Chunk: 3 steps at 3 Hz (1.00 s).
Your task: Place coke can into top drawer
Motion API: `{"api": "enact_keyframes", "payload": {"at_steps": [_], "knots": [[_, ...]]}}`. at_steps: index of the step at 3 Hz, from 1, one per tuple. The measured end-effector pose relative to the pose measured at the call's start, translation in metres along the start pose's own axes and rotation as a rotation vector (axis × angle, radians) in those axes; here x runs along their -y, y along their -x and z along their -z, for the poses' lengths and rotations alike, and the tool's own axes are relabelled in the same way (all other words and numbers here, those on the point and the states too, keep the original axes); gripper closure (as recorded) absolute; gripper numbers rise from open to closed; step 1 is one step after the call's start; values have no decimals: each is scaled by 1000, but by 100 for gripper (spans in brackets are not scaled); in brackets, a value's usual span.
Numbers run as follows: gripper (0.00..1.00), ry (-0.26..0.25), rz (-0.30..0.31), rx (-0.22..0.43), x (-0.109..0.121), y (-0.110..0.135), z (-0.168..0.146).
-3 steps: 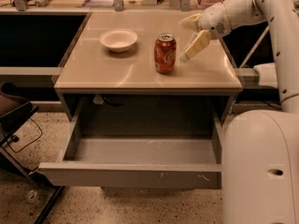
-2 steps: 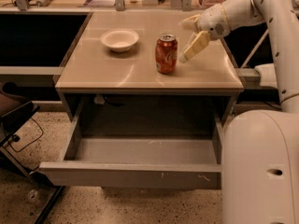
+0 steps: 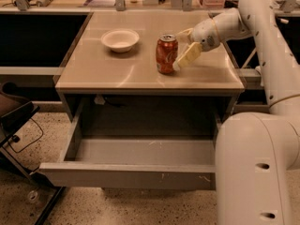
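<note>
The coke can point(image 3: 167, 54), red-orange with a silver top, stands upright on the tan table top point(image 3: 117, 69), right of centre. My gripper point(image 3: 179, 49) reaches in from the right at can height. It is open, with one cream finger point(image 3: 188, 56) in front, its tip at the can's right side, and the other finger behind. The can is not between the fingers. The top drawer point(image 3: 126, 176) below the table top is pulled out, and its grey inside is empty.
A white bowl point(image 3: 120, 39) sits on the table top left of the can. My white arm and base point(image 3: 255, 163) fill the right side. A dark chair and cables point(image 3: 18, 121) stand at the lower left. Clutter lies along the counter behind.
My gripper has moved left and a little down, closer to the can's right side. The can, bowl and drawer have not moved.
</note>
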<state>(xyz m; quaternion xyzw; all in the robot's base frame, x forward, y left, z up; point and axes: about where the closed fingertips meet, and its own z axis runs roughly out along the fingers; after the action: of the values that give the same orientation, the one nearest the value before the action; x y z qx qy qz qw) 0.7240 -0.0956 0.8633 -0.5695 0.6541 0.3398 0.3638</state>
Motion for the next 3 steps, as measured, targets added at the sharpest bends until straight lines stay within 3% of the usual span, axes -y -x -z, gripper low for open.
{"api": "enact_keyframes", "payload": {"at_steps": [1, 3], "knots": [[0, 0, -2, 2, 1, -1, -2], [41, 0, -2, 2, 1, -1, -2]]}}
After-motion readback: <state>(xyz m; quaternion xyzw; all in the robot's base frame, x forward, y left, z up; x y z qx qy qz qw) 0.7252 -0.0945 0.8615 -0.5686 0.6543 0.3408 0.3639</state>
